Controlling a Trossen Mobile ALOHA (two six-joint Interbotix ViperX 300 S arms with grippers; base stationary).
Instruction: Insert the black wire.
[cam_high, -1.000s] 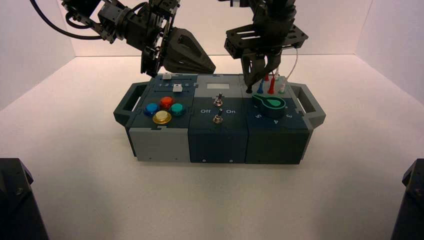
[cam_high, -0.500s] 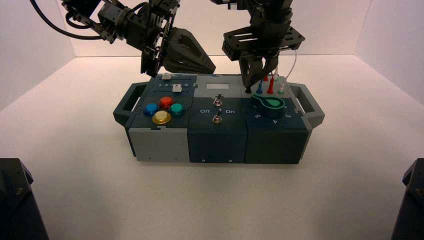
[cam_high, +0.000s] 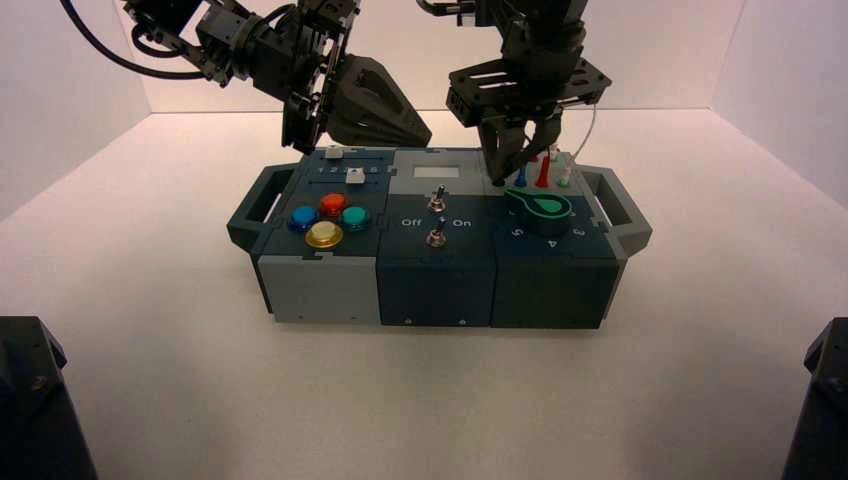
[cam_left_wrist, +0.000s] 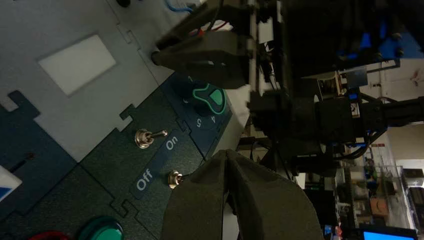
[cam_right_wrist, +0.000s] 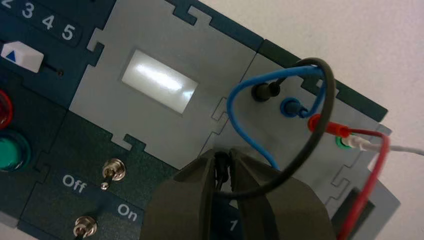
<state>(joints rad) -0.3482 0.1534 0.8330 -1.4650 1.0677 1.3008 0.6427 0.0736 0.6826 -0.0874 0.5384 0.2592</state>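
Observation:
The black wire (cam_right_wrist: 314, 61) loops above the grey wire panel at the box's back right. One black plug (cam_right_wrist: 264, 91) sits in a socket beside the blue one. The other black plug (cam_right_wrist: 220, 169) stands in the panel between the fingers of my right gripper (cam_right_wrist: 222, 152), which is open, with a gap showing beside the plug. From above, the right gripper (cam_high: 512, 165) hangs just over that plug (cam_high: 497, 184). My left gripper (cam_high: 420, 135) hovers shut, holding nothing, over the back of the box near the slider panel.
A blue wire (cam_right_wrist: 228, 107), a red wire (cam_right_wrist: 382, 165) and a white plug (cam_right_wrist: 361, 144) crowd the same panel. The green knob (cam_high: 543, 207) lies just in front of it. Two toggle switches (cam_high: 437, 202) stand mid-box, with coloured buttons (cam_high: 324, 235) at the left.
The right gripper's fingers have parted from the black plug and sunk slightly. The plug stays standing in its socket. The left arm has not moved.

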